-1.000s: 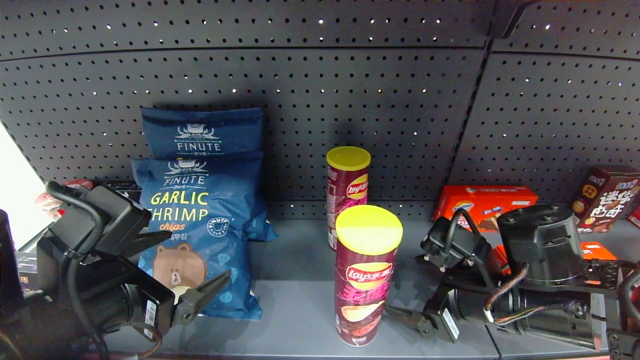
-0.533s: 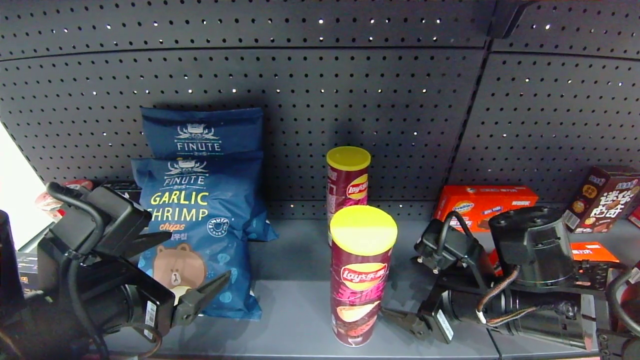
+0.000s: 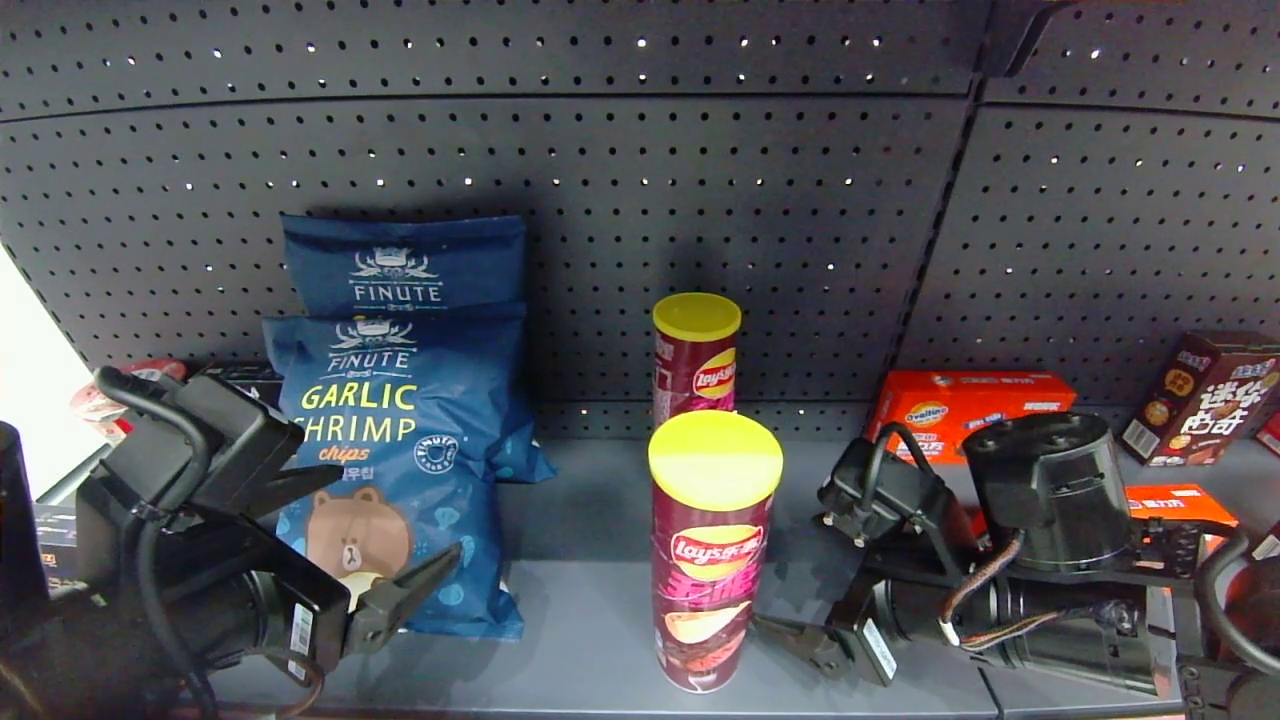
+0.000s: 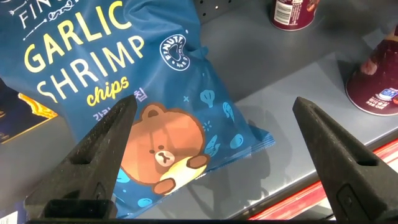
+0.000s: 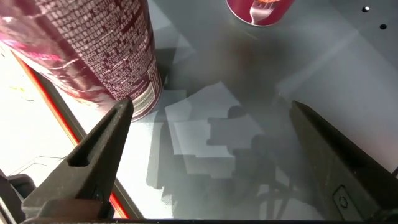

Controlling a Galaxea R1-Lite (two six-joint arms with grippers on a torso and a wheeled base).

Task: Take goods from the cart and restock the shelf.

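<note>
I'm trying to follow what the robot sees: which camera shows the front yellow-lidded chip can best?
The head view: the front can stands whole there, yellow lid to base. The right wrist view gives its lower side close up, top cut off; the left wrist view catches part of its base.

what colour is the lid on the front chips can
Yellow. The front chips can's lid shows best in the head view, above its maroon body.

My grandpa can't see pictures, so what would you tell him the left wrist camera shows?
The open left tool frames, between its two black fingers, a blue garlic shrimp chips bag with a cartoon bear, resting on the grey shelf. Beyond it stand a nearer chip can and a farther chip can, both dark red.
</note>
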